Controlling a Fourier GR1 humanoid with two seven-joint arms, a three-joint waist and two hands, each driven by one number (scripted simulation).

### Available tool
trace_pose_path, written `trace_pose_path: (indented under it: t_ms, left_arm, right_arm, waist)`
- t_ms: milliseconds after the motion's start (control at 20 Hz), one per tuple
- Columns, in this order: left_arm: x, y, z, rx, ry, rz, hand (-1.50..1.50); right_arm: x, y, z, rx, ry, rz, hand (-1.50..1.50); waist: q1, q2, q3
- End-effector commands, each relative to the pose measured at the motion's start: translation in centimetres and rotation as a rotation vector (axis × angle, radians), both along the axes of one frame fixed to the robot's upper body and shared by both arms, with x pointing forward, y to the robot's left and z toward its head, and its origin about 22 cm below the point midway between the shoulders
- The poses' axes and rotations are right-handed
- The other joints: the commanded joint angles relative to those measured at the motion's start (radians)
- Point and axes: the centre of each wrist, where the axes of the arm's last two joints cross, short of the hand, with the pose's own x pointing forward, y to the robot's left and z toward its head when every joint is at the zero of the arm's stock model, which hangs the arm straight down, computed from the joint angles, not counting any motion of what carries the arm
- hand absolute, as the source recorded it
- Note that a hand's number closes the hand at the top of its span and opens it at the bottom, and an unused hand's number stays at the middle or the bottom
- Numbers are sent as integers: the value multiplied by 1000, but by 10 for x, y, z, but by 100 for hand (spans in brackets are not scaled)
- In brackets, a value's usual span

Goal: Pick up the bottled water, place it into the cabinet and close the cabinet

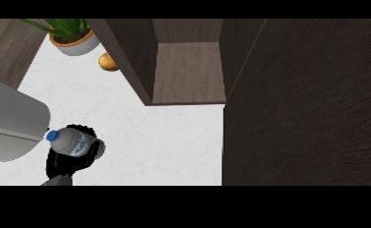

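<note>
My left hand (66, 162) shows at the lower left, just above the white counter, with its fingers curled round the bottled water (72, 142). The bottle is clear, with a blue cap pointing up-left and a blue-and-white label; its lower part is hidden by the hand. The dark wood cabinet (187, 72) stands open at top centre, up and to the right of the hand. Its shelf holds nothing. Its open door (301, 109) fills the right side of the view. My right hand is not in view.
A potted green plant (72, 38) stands at the top left, with a small orange-brown fruit (108, 62) beside the cabinet's left wall. A large grey rounded shape (20, 121) fills the left edge, close to the bottle. White counter (167, 143) lies between the hand and the door.
</note>
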Motion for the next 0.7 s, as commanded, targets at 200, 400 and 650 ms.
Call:
trace_pose_path:
  t_ms: [200,400,650]
  left_arm:
    - [23,-10,11,58,-112,-56,150]
    - [33,-13,25,88,-112,-84,150]
    - [51,-53,44,86,-140,-148,150]
  right_arm:
    - [-16,16,47,20,-85,45,-150]
    - [-20,11,47,17,-84,24,-150]
    - [-21,18,46,17,-87,0,-150]
  waist:
    - [1,-1,0]
    - [9,-5,2]
    - [14,-8,3]
